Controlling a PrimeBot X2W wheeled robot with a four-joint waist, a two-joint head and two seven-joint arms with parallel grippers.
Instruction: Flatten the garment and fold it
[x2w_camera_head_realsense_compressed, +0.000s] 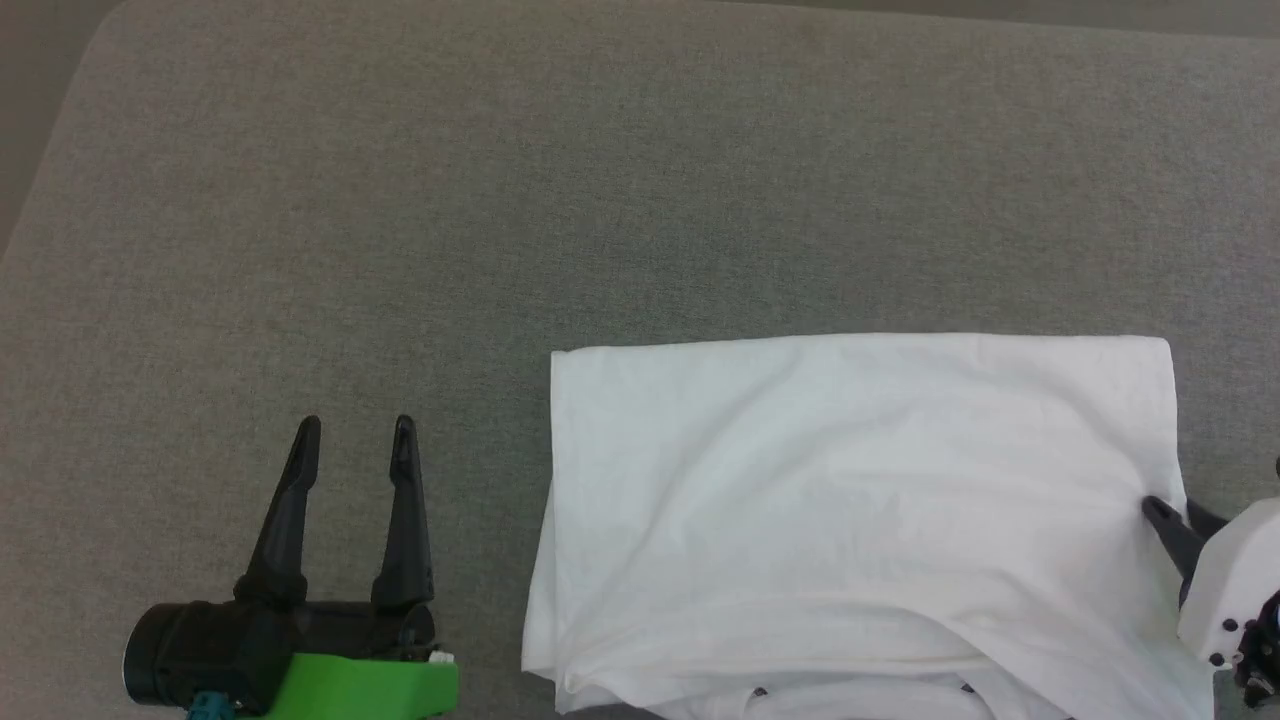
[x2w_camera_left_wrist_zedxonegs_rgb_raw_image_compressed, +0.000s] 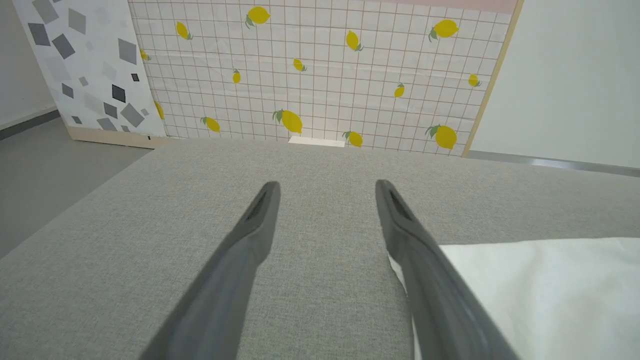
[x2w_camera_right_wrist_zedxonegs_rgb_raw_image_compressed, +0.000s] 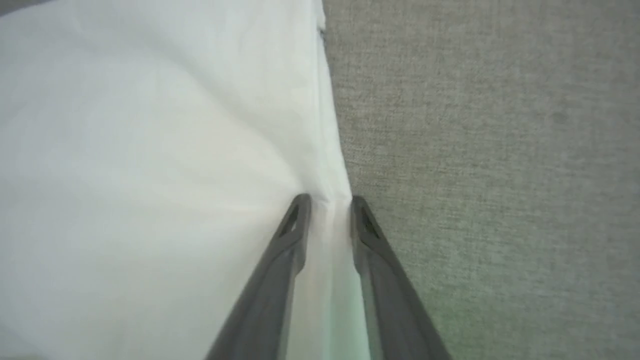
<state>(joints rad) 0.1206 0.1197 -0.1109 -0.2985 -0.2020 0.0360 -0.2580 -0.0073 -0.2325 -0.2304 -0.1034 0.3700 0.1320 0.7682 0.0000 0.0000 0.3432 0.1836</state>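
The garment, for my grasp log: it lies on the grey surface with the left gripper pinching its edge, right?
Wrong arm: the right gripper is the one pinching the edge of the garment on the grey surface, as the right wrist view shows. The left gripper is open, apart from it.

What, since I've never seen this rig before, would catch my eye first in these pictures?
The white garment, folded into a rough rectangle, lies at the lower right of the grey fabric surface in the head view. The right gripper pinches its right edge, while the left gripper hangs open over bare surface to its left. In the left wrist view, a lemon-print panel stands behind the surface.
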